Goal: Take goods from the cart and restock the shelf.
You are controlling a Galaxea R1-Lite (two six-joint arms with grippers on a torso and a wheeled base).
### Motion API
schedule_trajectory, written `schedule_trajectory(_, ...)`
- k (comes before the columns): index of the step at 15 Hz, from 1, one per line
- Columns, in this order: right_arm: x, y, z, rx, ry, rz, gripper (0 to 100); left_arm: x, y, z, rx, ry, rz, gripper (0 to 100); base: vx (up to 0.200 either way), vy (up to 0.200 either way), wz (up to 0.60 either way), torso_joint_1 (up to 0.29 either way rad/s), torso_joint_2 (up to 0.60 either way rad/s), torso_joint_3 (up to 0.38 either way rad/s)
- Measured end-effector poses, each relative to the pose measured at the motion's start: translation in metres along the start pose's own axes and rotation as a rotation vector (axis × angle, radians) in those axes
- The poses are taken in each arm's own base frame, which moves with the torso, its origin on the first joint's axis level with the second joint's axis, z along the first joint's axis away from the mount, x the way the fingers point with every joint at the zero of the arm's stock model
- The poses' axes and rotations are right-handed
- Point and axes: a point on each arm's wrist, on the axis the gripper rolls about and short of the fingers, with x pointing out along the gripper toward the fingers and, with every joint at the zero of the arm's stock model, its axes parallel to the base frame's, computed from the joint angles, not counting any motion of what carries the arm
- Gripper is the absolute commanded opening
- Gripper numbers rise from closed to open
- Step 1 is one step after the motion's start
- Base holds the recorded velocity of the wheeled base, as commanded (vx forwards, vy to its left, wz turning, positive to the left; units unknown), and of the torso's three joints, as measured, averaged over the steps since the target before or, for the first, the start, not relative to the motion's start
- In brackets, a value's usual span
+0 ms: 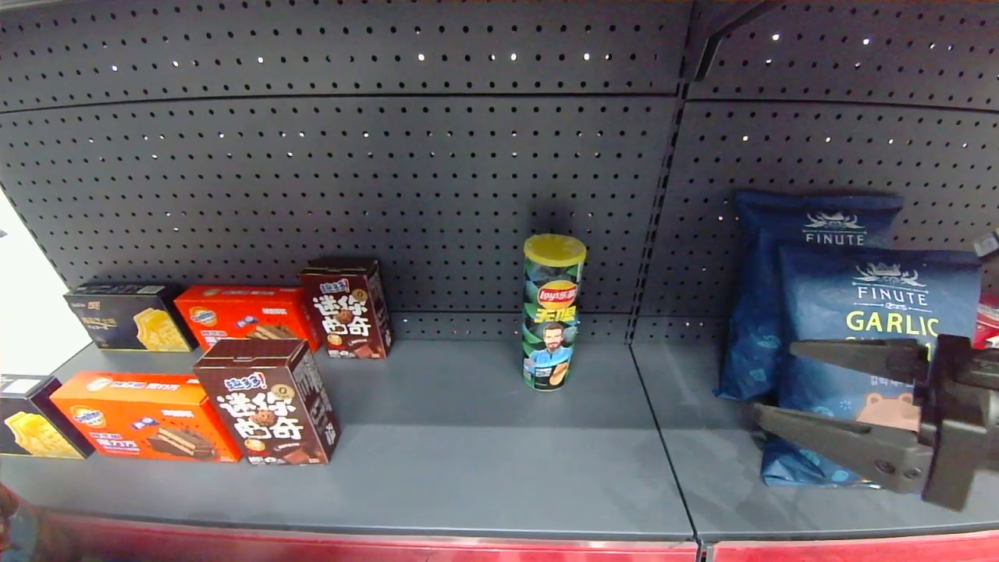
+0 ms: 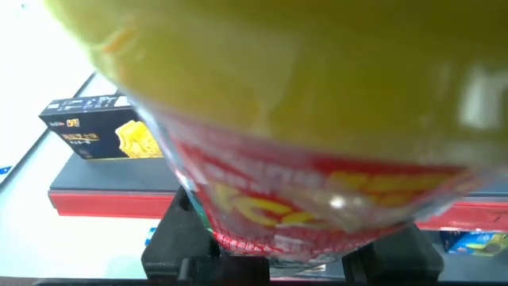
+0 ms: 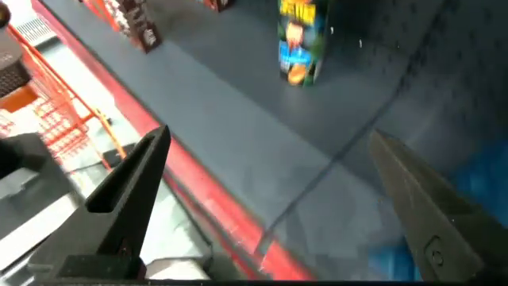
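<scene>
A green chips can [image 1: 553, 312] with a yellow lid stands upright on the grey shelf [image 1: 468, 460], near the pegboard back; the right wrist view has this can [image 3: 303, 40] farther off. My right gripper [image 1: 774, 381] is open at the shelf's right, just in front of two blue snack bags [image 1: 851, 312]. Nothing is between its fingers [image 3: 135, 183]. In the left wrist view, a can with a yellow lid and red label [image 2: 302, 119] sits very close to the camera, and my left gripper [image 2: 286, 254] is shut on it.
Black-yellow, orange and brown snack boxes [image 1: 265, 398] stand in two rows at the shelf's left. A black-yellow box [image 2: 103, 127] sits above the shelf's red front edge [image 2: 111, 202]. Bare shelf lies between the boxes and the green can. An orange cart frame [image 3: 71, 119] is below the shelf.
</scene>
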Motion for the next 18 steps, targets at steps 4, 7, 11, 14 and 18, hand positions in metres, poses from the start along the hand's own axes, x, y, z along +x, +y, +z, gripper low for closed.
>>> schedule_trajectory(4,0.043,-0.009,0.017,-0.012,0.0,0.037,100,-0.001,-0.001,0.002,-0.004,-0.012,-0.072,0,0.0,0.0,0.0,0.0,0.0,0.0)
schedule_trajectory(7,0.068,-0.015,0.021,-0.01,0.022,0.041,100,-0.001,-0.002,-0.004,0.002,0.055,-0.086,0,0.0,0.0,0.0,0.0,0.0,0.0)
schedule_trajectory(11,0.096,-0.023,0.023,-0.011,0.017,0.052,100,-0.002,-0.003,-0.007,-0.008,0.089,-0.105,0,0.0,0.0,0.0,0.0,0.0,0.0)
schedule_trajectory(14,0.129,-0.032,0.022,-0.029,-0.042,0.06,100,-0.002,-0.004,-0.011,-0.075,0.127,-0.135,0,0.0,0.0,0.0,0.0,0.0,0.0)
schedule_trajectory(18,0.17,-0.044,0.016,-0.029,-0.039,0.065,100,-0.005,-0.004,-0.018,-0.094,0.156,-0.143,0,0.0,0.0,0.0,0.0,0.0,0.0)
